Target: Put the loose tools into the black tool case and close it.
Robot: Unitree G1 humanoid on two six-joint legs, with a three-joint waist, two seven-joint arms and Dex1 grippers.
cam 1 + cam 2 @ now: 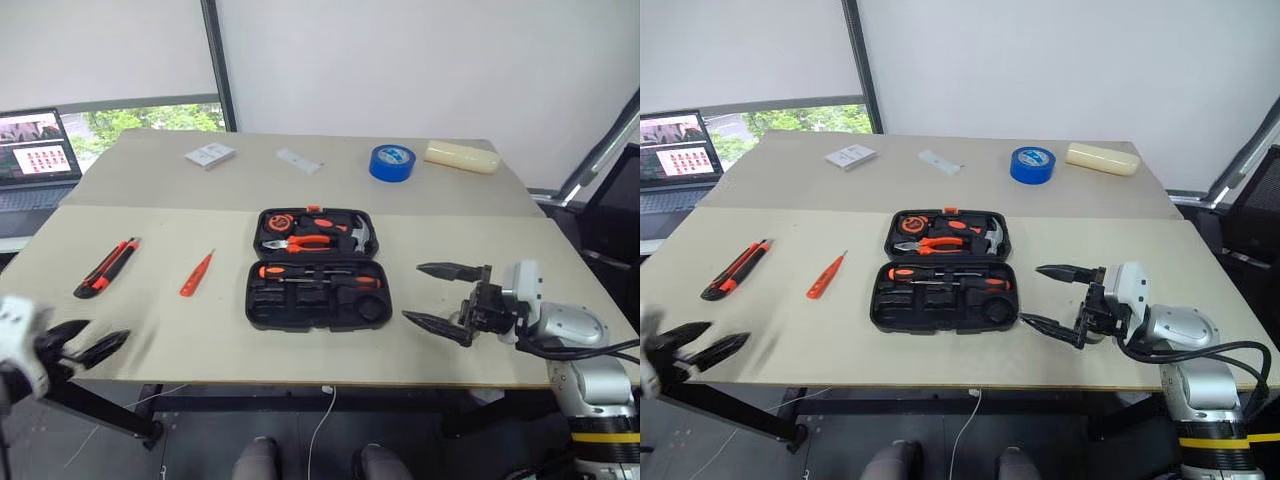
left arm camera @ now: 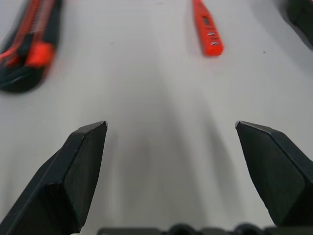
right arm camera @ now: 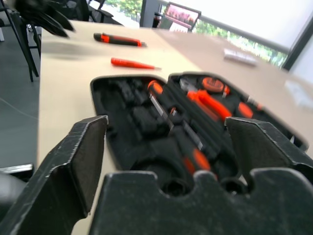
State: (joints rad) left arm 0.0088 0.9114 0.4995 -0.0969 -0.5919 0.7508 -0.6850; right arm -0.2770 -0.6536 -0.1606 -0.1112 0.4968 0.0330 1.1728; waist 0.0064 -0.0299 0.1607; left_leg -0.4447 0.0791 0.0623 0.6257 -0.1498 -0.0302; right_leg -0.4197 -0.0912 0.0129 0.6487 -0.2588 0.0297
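Note:
The black tool case (image 1: 300, 318) lies open at the table's middle. Its far half holds pliers and a hammer, and two black-and-orange screwdrivers (image 1: 320, 275) lie in its near half. An orange-and-black utility knife (image 1: 107, 267) and a small all-orange screwdriver (image 1: 196, 273) lie loose on the table to the case's left. My left gripper (image 1: 109, 330) hangs open and empty at the table's near left edge, short of the knife. To the right of the case, my right gripper (image 1: 412, 292) points at it, open with nothing between its fingers.
A blue tape roll (image 1: 392, 162), a pale yellow block (image 1: 462, 156), a white box (image 1: 210, 154) and a small white piece (image 1: 299, 160) lie along the far side of the table. A laptop (image 1: 35, 150) stands at the far left.

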